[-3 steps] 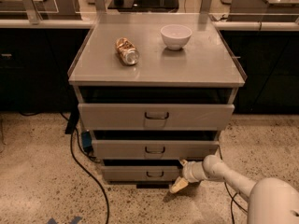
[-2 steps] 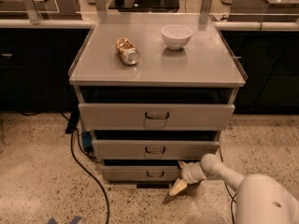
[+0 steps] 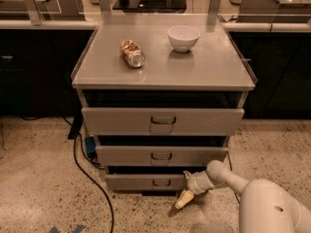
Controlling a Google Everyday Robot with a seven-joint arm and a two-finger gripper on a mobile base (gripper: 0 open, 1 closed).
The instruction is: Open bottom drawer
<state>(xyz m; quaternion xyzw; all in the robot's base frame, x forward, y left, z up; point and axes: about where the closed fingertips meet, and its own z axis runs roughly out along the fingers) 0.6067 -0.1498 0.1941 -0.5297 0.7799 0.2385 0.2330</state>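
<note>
The bottom drawer (image 3: 141,181) is the narrowest grey front, lowest in the grey cabinet, with a small dark loop handle (image 3: 161,182) at its centre. Its front sits under the middle drawer (image 3: 161,155), with a dark gap above it. My gripper (image 3: 185,197) is low near the floor, just right of the bottom drawer's front and right of the handle. Its yellowish fingertips (image 3: 182,200) point down and left. My white arm (image 3: 228,176) reaches in from the lower right.
The top drawer (image 3: 163,121) is the widest. On the cabinet top (image 3: 204,67) lie a crushed can (image 3: 132,53) and a white bowl (image 3: 183,37). A black cable (image 3: 87,174) runs over the speckled floor at left. Dark counters stand behind.
The view has drawn no closer to the cabinet. My gripper stays low at the right end of the bottom drawer, almost unmoved. The drawers look the same.
</note>
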